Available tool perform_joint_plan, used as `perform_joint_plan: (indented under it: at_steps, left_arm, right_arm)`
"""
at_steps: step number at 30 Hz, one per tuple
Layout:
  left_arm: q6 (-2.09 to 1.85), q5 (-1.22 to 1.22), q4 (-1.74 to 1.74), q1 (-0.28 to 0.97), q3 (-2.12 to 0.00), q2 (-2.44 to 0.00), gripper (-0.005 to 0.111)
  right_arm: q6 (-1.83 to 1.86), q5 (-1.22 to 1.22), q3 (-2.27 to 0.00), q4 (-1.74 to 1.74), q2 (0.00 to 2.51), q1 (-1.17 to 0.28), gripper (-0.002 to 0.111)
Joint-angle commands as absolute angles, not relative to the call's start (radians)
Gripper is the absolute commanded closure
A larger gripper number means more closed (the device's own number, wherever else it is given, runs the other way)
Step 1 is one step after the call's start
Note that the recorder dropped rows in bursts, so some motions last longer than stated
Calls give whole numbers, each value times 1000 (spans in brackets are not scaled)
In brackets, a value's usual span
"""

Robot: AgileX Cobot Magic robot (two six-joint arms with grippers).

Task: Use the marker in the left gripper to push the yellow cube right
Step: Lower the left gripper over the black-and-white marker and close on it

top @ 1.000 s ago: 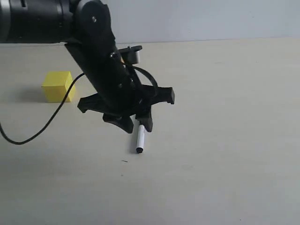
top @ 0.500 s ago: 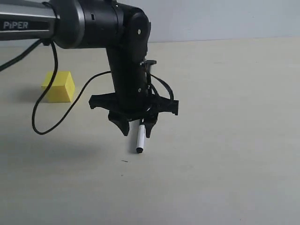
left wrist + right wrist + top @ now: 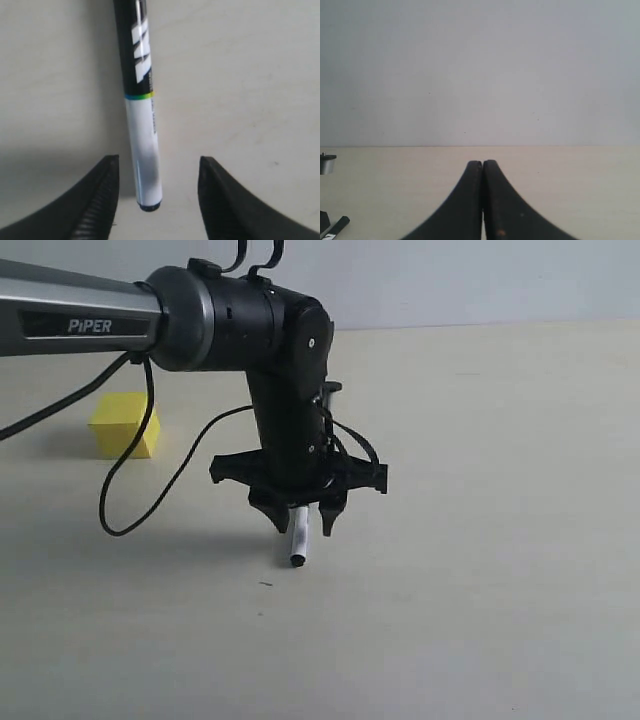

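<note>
Plain beige table with a pale wall behind it, nothing fancy. From the exterior view the grey arm marked "PIPER" comes in from the left and bends down, so the left gripper points straight at the table with a black cable drooping in a loop beside it. The marker lies flat on the table right under that gripper, its black-tipped white end poking out toward the camera. The left wrist view makes it clearer: the marker sits between the two fingers of the left gripper, but they're spread wide with bare table showing on both sides of the barrel, so nothing is clamped. You can see the white barrel near the fingertips, a thin coloured ring, then the black part with white lettering. The cube is bright yellow and sits on the table well off to the left of the gripper and marker, touching neither. The right gripper shows only in its own wrist view, with its fingers pressed together, nothing between them, and table and wall beyond.
</note>
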State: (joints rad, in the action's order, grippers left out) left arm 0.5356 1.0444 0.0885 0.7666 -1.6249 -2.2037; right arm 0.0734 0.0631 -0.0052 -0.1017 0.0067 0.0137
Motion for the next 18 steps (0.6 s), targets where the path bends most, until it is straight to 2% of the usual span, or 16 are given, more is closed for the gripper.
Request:
perform_joint_plan:
  at_steps: [1,18]
  left_arm:
    - [547,1041,80,769,-1631,-2224,58]
    - [557,1026,61,769,-1631,-2230,60]
  right_arm:
    - [77,58,0,-101,0,19,108]
    - [77,58,0,-101,0,19,108]
